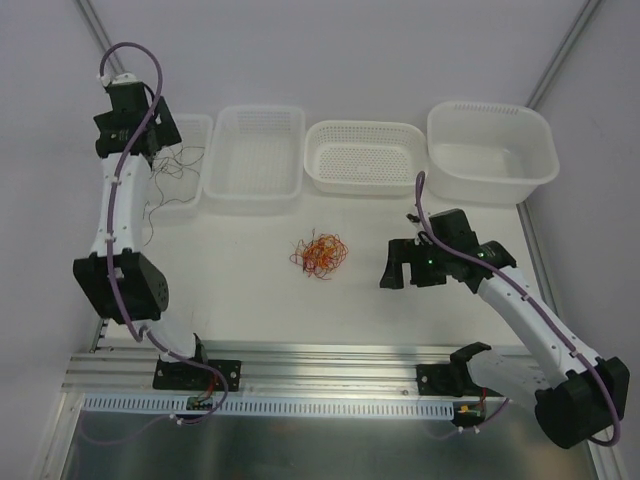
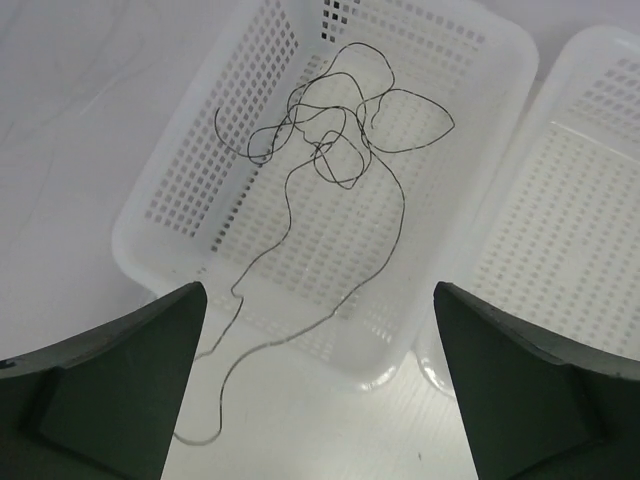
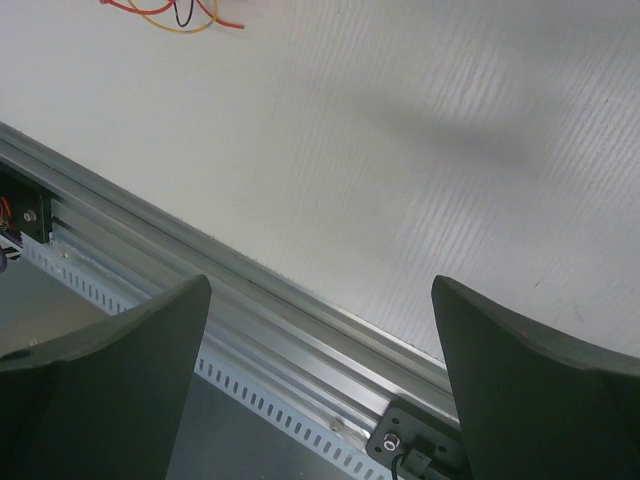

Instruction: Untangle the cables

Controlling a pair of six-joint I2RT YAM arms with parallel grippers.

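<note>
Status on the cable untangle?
Both open, empty: left tool over leftmost basket, right tool over table. One dark grey cable in that basket, tail over rim; red-orange tangle mid-table. Nothing blocking it.

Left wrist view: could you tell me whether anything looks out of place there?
Yes: the dark wire lies looped in the basket, but its tail spills over the near rim onto the table.

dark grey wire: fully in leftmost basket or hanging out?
Partly out. The dark grey wire loops inside the basket; a strand crosses the near rim onto the table.
</note>
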